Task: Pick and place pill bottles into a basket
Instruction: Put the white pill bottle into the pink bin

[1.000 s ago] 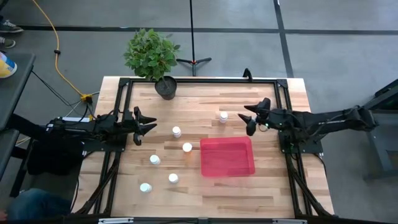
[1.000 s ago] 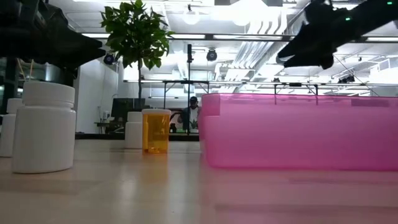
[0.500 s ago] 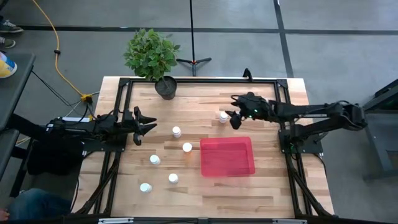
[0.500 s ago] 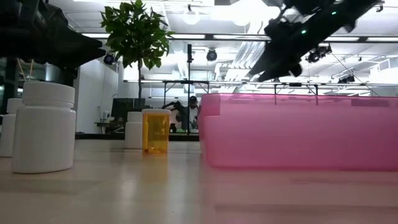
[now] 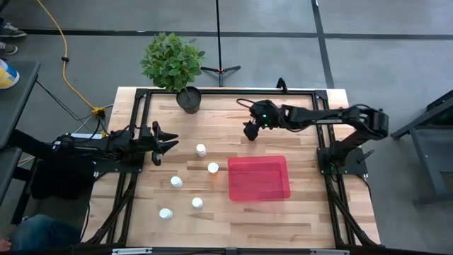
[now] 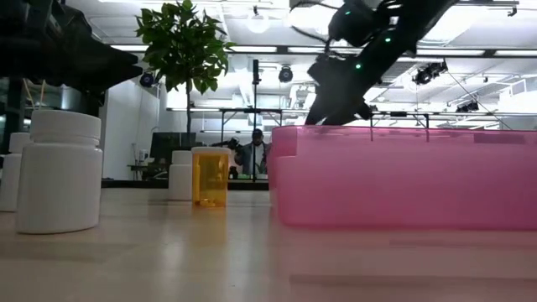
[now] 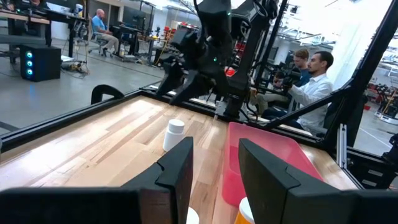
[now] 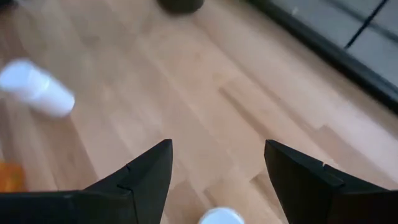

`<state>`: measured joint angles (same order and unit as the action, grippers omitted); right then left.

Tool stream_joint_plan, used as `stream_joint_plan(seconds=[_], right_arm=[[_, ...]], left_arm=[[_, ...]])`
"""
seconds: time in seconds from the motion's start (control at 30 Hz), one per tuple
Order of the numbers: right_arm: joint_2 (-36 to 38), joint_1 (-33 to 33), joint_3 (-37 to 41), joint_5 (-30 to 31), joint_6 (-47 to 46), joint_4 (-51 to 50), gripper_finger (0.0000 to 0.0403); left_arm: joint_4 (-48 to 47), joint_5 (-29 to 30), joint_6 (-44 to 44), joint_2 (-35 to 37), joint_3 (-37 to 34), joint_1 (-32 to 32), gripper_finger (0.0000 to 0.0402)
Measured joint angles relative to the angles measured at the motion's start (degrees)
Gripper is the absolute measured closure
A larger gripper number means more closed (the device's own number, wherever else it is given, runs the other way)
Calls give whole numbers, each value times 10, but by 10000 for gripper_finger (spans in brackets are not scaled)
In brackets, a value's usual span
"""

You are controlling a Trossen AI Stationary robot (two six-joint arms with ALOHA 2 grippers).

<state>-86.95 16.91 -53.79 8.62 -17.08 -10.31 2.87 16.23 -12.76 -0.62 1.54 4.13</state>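
Observation:
My right gripper (image 5: 250, 129) is open above the white bottle that stands beyond the middle of the red tray's (image 5: 259, 178) far edge. In the right wrist view that bottle's cap (image 8: 221, 217) shows between the fingers, which stand apart from it (image 8: 214, 171). Several other white-capped bottles stand left of the tray, among them three (image 5: 201, 149), (image 5: 175, 182), (image 5: 165, 213). One by the tray (image 5: 213, 168) is orange in the low view (image 6: 210, 176). My left gripper (image 5: 167, 145) is open and empty at the table's left side.
A dark pot with a green plant (image 5: 189, 99) stands at the table's far edge. A black frame (image 5: 212, 93) runs around the tabletop. Bare wood lies between the tray and the far edge. People sit in the room beyond the table (image 7: 311, 81).
My right gripper has gone toward the table's left edge, the arm stretching out, from beside the tray's far right corner to above the bottle beyond the middle of the tray's far edge. It has stayed open. The bottles and the tray have kept their places.

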Motion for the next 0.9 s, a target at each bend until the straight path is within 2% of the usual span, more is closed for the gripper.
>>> stream_joint_plan(seconds=[0.13, 0.33, 0.67, 0.9], right_arm=[[-34, 0, -34, -52, 42, -64, 158], [-50, 1, -44, -58, 111, -133, 158], [-50, 16, -44, -71, 231, -164, 158], [-50, 41, -44, -120, 285, -177, 158]], left_arm=[[0, 0, 0, 0, 0, 0, 238], [-2, 0, 0, 0, 0, 0, 238], [-5, 0, 0, 0, 0, 0, 238], [-16, 0, -4, 0, 0, 0, 238]])
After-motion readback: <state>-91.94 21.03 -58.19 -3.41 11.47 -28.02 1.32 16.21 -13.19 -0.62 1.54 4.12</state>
